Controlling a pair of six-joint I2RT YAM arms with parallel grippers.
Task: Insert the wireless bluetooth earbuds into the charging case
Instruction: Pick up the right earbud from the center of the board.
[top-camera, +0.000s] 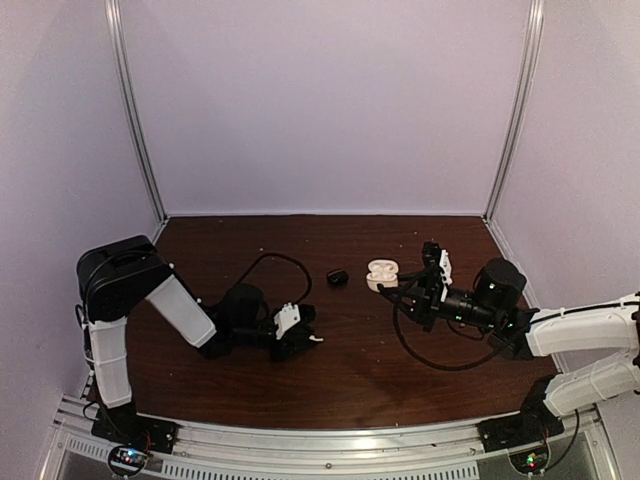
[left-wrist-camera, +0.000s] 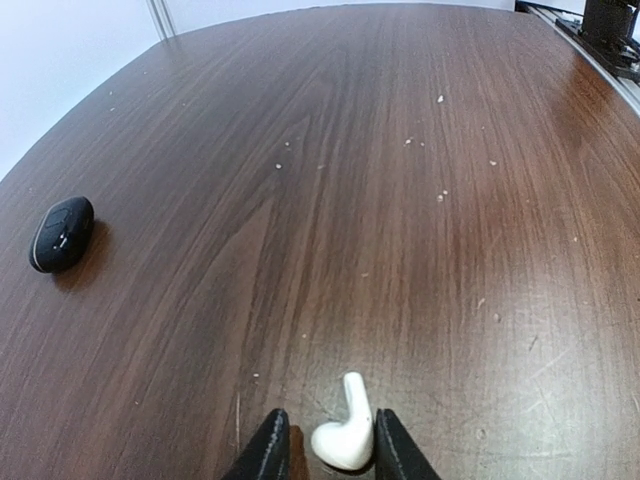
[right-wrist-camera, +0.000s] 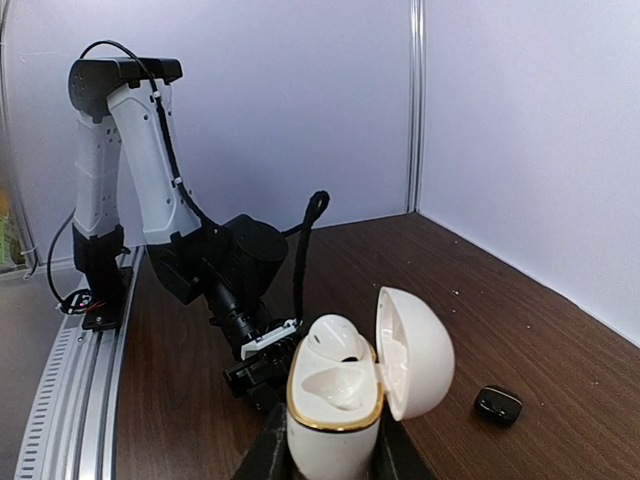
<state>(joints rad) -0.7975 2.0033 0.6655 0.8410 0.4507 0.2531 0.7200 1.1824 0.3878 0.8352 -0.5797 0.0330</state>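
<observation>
White earbud (left-wrist-camera: 343, 438) on speckled dark wood table (left-wrist-camera: 400, 200), pale lilac walls (top-camera: 320, 100)

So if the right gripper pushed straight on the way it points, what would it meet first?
Most likely the left gripper: in the right wrist view it sits directly behind the open white case that the right gripper holds. The black case lies off to the side. Depth is unclear.

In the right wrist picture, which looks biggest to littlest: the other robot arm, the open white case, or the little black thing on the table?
1. Black-and-white left robot arm
2. Glossy white open charging case with a gold rim; close to the camera, so it looks oversized.
3. Small black oval pod
</observation>
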